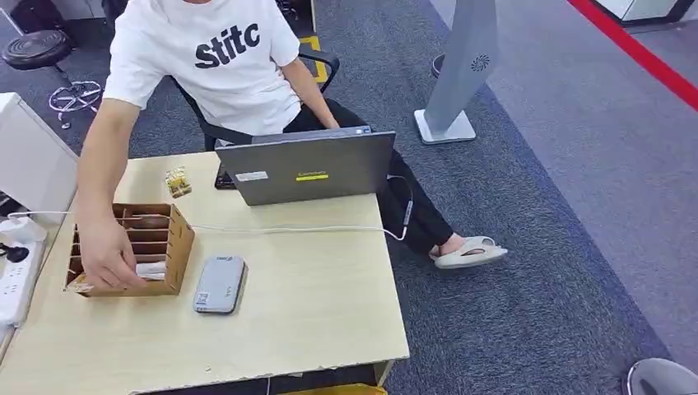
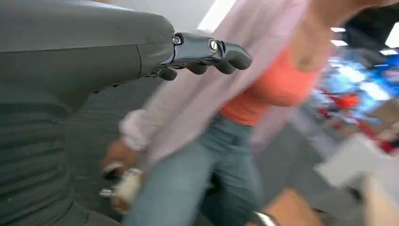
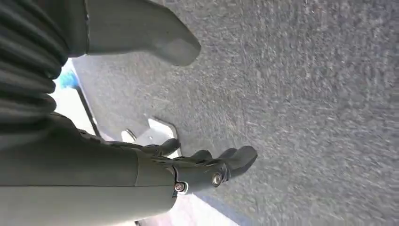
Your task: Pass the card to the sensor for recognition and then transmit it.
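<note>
A grey flat sensor device point(image 1: 220, 284) lies on the wooden table point(image 1: 313, 304). Left of it stands a slotted cardboard box point(image 1: 177, 239). A seated person's hand point(image 1: 107, 255) reaches into the box's near slots, beside a white flat piece point(image 1: 152, 270) that looks like a card. In the left wrist view my left hand point(image 2: 141, 52) holds nothing, its dark fingers point(image 2: 221, 52) stretched out before a blurred standing person point(image 2: 211, 141). My right hand point(image 3: 141, 169) hangs over grey carpet with nothing in it, its thumb point(image 3: 155, 37) well apart from the fingers point(image 3: 226, 165).
An open grey laptop point(image 1: 309, 169) stands at the table's far edge, with a white cable running across the top. A small yellow object point(image 1: 178, 183) sits near it. A power strip point(image 1: 12, 284) and white unit point(image 1: 29, 160) lie at left. A grey floor stand point(image 1: 457, 74) rises at right.
</note>
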Controlling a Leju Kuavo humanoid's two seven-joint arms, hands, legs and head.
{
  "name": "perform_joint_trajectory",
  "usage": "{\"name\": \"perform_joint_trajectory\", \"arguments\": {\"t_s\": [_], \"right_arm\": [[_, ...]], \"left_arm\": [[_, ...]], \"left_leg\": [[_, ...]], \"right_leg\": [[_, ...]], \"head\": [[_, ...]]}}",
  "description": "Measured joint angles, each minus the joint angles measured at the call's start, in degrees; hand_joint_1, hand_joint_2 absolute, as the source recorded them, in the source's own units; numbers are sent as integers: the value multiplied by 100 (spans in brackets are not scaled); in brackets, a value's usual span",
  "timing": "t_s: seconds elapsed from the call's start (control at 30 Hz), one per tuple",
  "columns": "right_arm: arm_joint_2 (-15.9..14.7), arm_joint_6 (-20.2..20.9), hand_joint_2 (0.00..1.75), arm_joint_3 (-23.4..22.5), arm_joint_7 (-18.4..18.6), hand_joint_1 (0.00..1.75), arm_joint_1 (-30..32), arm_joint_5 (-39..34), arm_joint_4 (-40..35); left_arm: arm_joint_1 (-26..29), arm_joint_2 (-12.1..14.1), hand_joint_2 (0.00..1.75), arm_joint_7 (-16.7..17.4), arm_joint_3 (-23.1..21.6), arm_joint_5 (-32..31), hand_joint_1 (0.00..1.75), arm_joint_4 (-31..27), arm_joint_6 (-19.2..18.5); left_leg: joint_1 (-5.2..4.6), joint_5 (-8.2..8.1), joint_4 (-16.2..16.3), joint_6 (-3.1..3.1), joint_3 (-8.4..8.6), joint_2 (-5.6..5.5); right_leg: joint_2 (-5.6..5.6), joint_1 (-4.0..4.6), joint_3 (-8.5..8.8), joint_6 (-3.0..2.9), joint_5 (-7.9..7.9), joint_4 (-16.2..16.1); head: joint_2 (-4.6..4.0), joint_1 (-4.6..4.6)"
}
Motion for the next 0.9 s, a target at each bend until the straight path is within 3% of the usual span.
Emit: {"name": "perform_joint_trajectory", "arguments": {"t_s": [0.1, 0.2, 0.3, 0.43, 0.5, 0.6, 0.73, 0.9], "right_arm": [[-2, -11, 175, 13, 15, 0, 12, 53, 0], [0, -13, 175, 13, 24, 0, 4, 70, 0], [-2, -6, 175, 20, 195, 0, 2, 166, 0], [-2, -9, 175, 42, 385, 0, 7, 262, 0], [-2, -24, 175, 59, 402, 0, 3, 373, 0], [-2, -228, 175, 59, 279, 0, 3, 542, 0], [-2, -566, 175, 59, -94, 0, 1, 601, -2], [-15, -632, 175, 52, -319, 0, 1, 505, -2]], "left_arm": [[-116, -33, 175, 1436, 656, -906, 0, 209, 2], [-226, -11, 175, 1700, 974, -420, 0, 765, 11], [-333, -4, 175, 1975, 1149, -513, 0, 1478, 11], [-463, 9, 175, 3108, 1205, -1651, 0, 2170, 11], [-531, 59, 175, 3488, 1210, -2083, 0, 2564, 13], [-627, 158, 175, 3233, 1207, -2500, 0, 3253, 13], [-781, 392, 175, 2271, 1203, -2393, 0, 4341, -44], [-862, 599, 175, 1775, 1120, -2688, 0, 5237, -748]], "left_leg": [[-2, -2, 3, 0, 8, 10], [-12, -3, 2, 2, 8, 5], [-10, -3, 2, 3, 6, 5], [-12, -2, 3, 3, 7, 5], [-10, -2, 3, 3, 9, 5], [-10, 1, 3, 5, 11, 4], [-9, 1, 3, 4, 11, 6], [-9, 1, 4, 4, 12, 6]], "right_leg": [[12, 0, -4, 0, 0, -1], [5, -7, -5, 6, -4, -2], [5, -6, -2, 7, -4, -2], [5, -7, 1, 7, -3, -2], [5, -6, 2, 7, -3, -2], [4, -6, 2, 8, -2, -2], [5, -6, 3, 7, -1, -2], [6, -6, 1, 7, -1, -2]], "head": [[0, 2], [0, 0], [0, 0], [0, 9], [0, 2], [0, 2], [0, 5], [0, 5]]}}
